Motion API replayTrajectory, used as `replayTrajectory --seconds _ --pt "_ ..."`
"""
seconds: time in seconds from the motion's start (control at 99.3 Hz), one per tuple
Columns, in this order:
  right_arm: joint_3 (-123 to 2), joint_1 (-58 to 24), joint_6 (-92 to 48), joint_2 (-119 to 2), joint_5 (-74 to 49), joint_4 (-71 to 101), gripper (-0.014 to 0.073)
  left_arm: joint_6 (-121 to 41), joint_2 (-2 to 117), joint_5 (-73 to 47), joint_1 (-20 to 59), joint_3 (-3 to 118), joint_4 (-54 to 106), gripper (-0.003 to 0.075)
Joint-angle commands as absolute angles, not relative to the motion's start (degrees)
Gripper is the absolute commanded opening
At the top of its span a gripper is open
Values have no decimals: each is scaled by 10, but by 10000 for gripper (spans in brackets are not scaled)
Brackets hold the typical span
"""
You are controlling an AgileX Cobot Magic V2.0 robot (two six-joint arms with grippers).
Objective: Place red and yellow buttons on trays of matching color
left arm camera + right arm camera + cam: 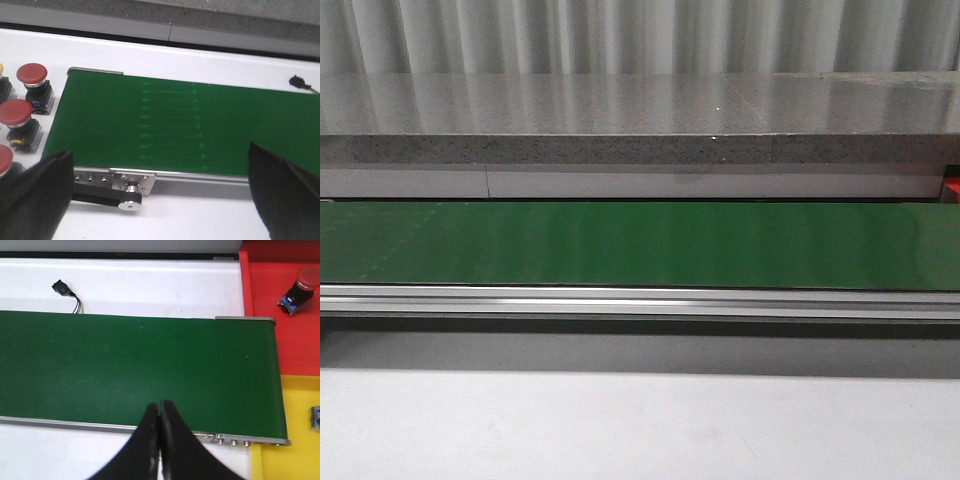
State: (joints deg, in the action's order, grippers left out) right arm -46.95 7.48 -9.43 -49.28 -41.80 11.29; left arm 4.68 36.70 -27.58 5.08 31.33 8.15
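Beside the end of the green belt (175, 125), the left wrist view shows three red buttons (32, 74) (16, 111) (4, 157) on black bases, with a sliver of a yellow one (1, 68) at the frame's edge. My left gripper (160, 200) hangs open over the belt's near rail, nothing between its fingers. My right gripper (160, 406) is shut and empty above the other end of the belt (140, 370). Past that end lie the red tray (265, 340), with a red button (300, 287) lying on it, and the yellow tray (295, 450), where a grey-blue part (315, 419) shows at the frame's edge.
The green conveyor belt (640, 245) spans the front view, with a metal rail (640, 300) in front and a grey stone ledge (640, 120) behind. No gripper shows in that view. A small black connector with wires (62, 289) lies on the white table behind the belt.
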Motion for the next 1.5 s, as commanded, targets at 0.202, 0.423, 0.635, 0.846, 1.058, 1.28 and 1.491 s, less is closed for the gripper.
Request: replayTrajectory --seconds 0.202,0.423,0.635,0.846,1.058,1.28,1.491 --pt "-483 74 -99 -488 -389 118 -124 233 481 -218 -62 371 51 650" --pt "-483 74 -99 -488 -389 118 -124 236 592 -216 -169 389 64 650" --pt "-483 74 -99 -488 -389 118 -124 236 690 -176 -202 389 94 650" --pt "-483 74 -99 -488 -389 118 -124 236 771 -130 -202 390 100 650" --pt "-483 74 -99 -488 -389 118 -124 236 827 -124 -202 409 100 650" --pt "-483 74 -99 -488 -389 118 -124 236 843 -111 -202 422 98 650" --pt "-483 74 -99 -488 -389 118 -124 236 843 -104 -202 422 92 650"
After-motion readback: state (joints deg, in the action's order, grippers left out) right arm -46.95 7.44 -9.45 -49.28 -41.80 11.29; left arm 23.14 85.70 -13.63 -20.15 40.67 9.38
